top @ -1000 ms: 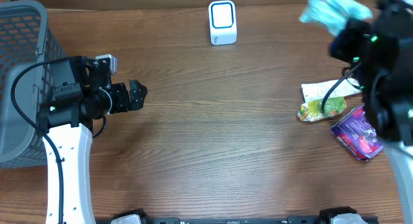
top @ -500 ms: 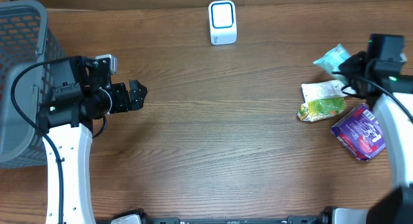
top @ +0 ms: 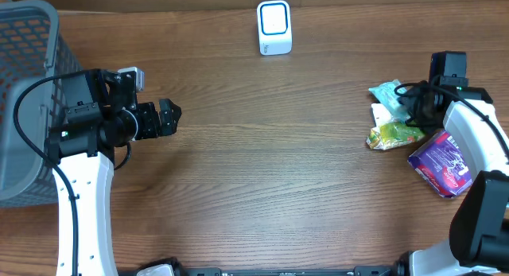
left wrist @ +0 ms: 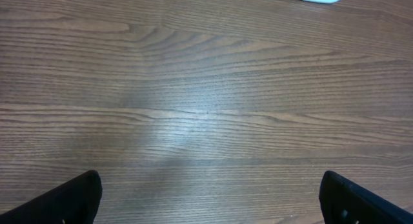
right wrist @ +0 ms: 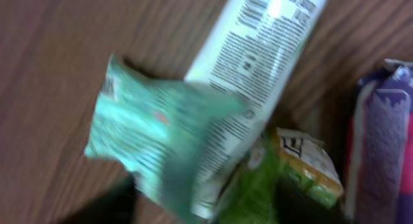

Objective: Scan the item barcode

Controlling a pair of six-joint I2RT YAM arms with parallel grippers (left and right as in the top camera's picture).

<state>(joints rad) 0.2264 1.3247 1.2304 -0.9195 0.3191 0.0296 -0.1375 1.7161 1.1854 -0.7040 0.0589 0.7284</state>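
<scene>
Down from up high has come the right claw (top: 411,107), and the green packet (top: 386,91) is now low on the brown wooden bench (top: 270,172). It is far to the right of the white scanner (top: 274,27) and lies partly over a white packet (top: 391,114). That claw is now letting go. Left of the scanner, the left claw (top: 169,117) hangs wide open over wood with a pale shine, near a grey basket (top: 28,37)

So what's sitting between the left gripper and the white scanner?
Nothing. The overhead view shows only bare table between the left gripper and the white scanner.
</scene>
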